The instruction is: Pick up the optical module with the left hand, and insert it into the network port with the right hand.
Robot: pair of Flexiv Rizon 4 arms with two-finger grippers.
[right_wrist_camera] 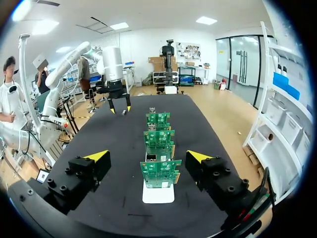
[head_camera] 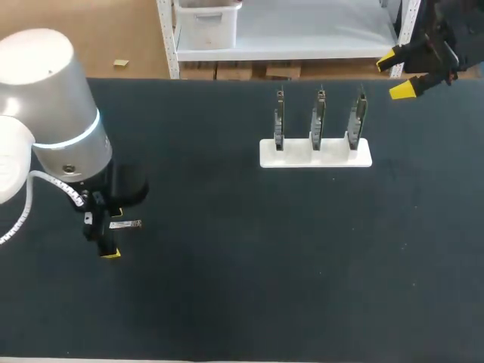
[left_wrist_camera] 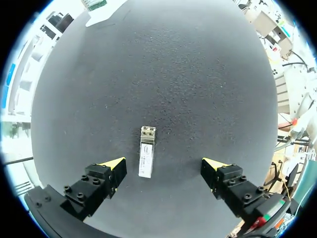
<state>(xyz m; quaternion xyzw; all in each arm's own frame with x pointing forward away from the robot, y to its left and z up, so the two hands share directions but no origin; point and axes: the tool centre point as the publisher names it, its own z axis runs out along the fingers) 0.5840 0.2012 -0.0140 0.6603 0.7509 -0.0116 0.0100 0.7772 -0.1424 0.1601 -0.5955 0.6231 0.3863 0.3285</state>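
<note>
The optical module (left_wrist_camera: 146, 158), a small silver bar with a label, lies flat on the black table between the open fingers of my left gripper (left_wrist_camera: 163, 166), touching neither. In the head view the module (head_camera: 125, 224) sits at the left of the table, under my left gripper (head_camera: 113, 233). Three green port boards (head_camera: 319, 117) stand upright in a white holder (head_camera: 316, 153) at the back right. My right gripper (head_camera: 395, 76) hangs open and empty beyond the holder's right end. From the right wrist, the nearest board (right_wrist_camera: 159, 171) stands just ahead of my right gripper (right_wrist_camera: 148, 157).
The black mat (head_camera: 249, 249) covers the whole table. My left arm's large grey joint (head_camera: 53, 106) rises over the table's left side. Bare mat lies between the module and the white holder (right_wrist_camera: 158, 194).
</note>
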